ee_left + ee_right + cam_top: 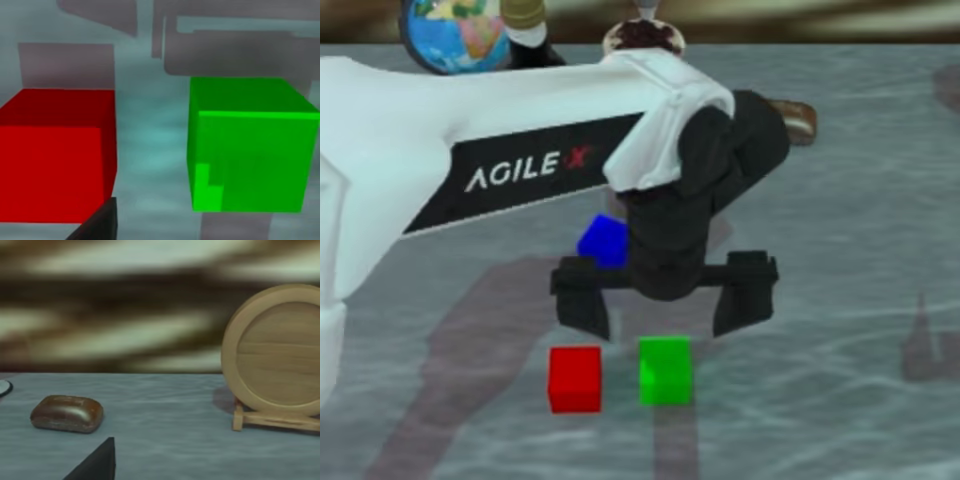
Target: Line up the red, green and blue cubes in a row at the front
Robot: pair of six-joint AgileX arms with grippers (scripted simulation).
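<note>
My left claw [665, 310] hangs over the middle of the surface [840, 300], fingers spread wide, nothing between them. One finger [583, 300] sits above and just behind the red cube [574, 378], the other on the far side, behind and to the right of the green cube [665, 369]. Claw is clear of both cubes, not touching either.

Red cube and green cube sit side by side near the front edge, red on the left, green on the right, a narrow gap between them, not touching. In the left wrist view red cube [55, 160] and green cube [247, 147] fill the frame, both flat on the surface, a dark fingertip [100, 225] poking in at the edge.

Blue cube [603, 240] is behind the red and green pair, partly hidden under my left arm's wrist, out of the row.

My right claw is not visible in the top view; the right wrist view only shows a dark finger tip [97, 465], so I cannot tell whether it is open or closed. That view shows a brown loaf [66, 413] and a round wooden disc on a stand [274, 357].

At the back edge: a globe [455, 35] and a dark round item [643, 38], too blurred to name.
</note>
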